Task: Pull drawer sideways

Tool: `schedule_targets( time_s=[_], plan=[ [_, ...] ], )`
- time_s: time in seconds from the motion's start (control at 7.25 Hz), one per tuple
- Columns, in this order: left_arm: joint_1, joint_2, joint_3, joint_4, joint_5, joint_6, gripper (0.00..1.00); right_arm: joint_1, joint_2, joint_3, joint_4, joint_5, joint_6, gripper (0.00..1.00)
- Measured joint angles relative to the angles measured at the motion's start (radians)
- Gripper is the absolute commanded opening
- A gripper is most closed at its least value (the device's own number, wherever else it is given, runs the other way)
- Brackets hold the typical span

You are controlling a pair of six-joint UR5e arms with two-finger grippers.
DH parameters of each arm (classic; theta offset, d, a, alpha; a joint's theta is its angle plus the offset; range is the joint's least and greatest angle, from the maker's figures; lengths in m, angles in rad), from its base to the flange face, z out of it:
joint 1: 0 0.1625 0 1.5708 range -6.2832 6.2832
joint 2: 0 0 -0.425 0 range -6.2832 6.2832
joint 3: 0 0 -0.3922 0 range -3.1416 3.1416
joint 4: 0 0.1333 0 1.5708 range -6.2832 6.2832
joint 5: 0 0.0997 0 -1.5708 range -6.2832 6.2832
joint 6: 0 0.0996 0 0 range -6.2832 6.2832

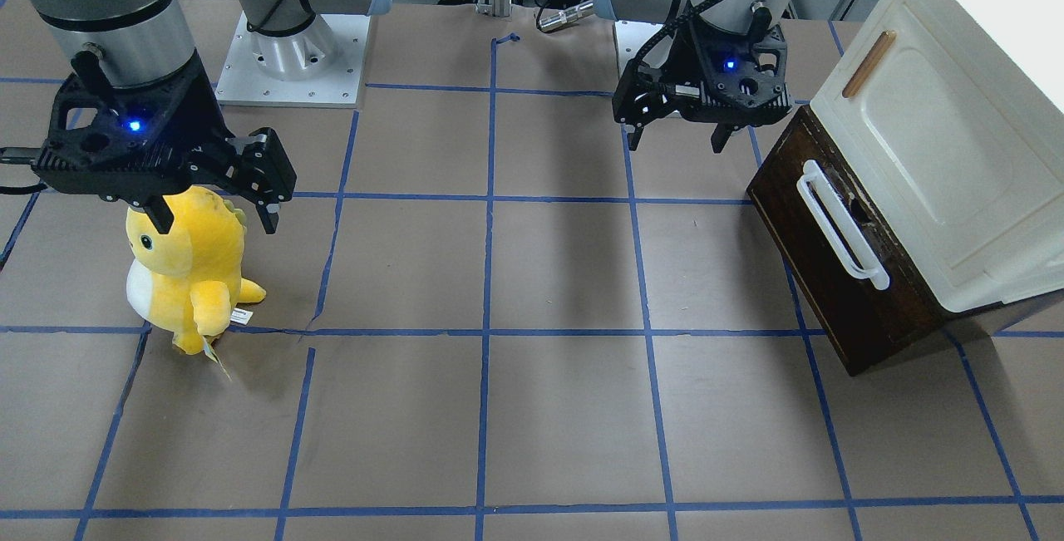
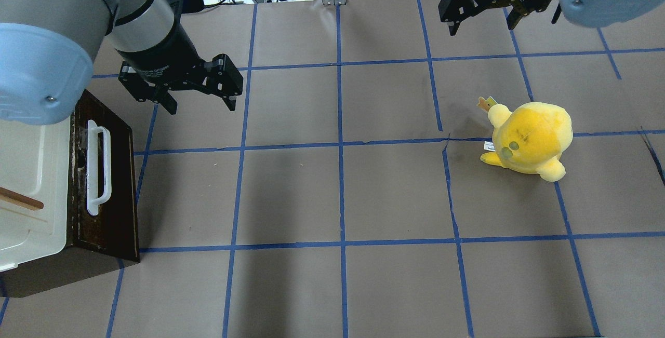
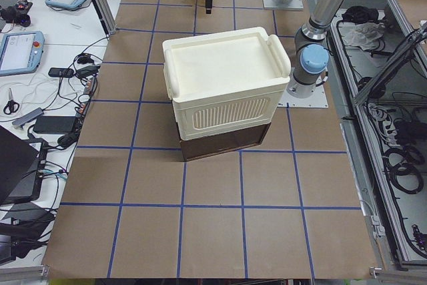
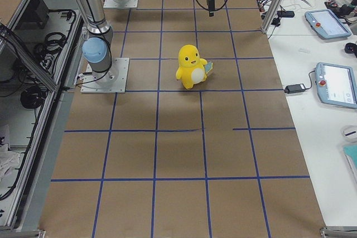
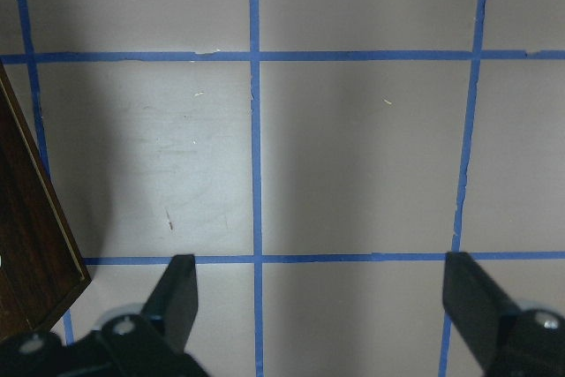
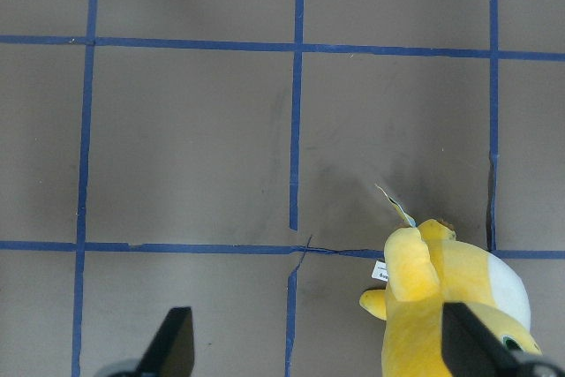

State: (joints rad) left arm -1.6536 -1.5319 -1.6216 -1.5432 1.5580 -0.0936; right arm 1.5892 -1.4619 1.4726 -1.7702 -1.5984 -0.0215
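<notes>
From here the left pincer point(image 1: 677, 140) hangs above the table point(image 1: 565, 275) with its jaws spread wide and nothing between them. The drawer point(image 1: 823, 283), dark brown with a white bar handle point(image 1: 839, 223), sits low just off to that pincer's side, not touching it, under a cream cabinet point(image 1: 939, 159). Well away, the right pincer point(image 1: 216, 221) hovers spread and empty; a yellow plush toy point(image 1: 187, 267) stands below it, off toward one finger.
</notes>
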Motion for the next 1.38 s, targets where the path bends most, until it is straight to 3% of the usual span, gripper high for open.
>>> schedule_targets(
  time_s=[0.69, 1.1, 1.38],
  plan=[
    [0.0, -0.006, -0.015, -0.012, 0.038, -0.004, 1.0, 0.0, 0.0, 0.0, 0.0, 0.0, 0.0, 1.0],
    [-0.007, -0.05, -0.114, -0.007, 0.198, -0.152, 1.0, 0.0, 0.0, 0.0, 0.0, 0.0, 0.0, 1.0],
    [-0.02, -0.101, -0.192, 0.004, 0.357, -0.318, 1.0, 0.0, 0.0, 0.0, 0.0, 0.0, 0.0, 1.0]
  ],
)
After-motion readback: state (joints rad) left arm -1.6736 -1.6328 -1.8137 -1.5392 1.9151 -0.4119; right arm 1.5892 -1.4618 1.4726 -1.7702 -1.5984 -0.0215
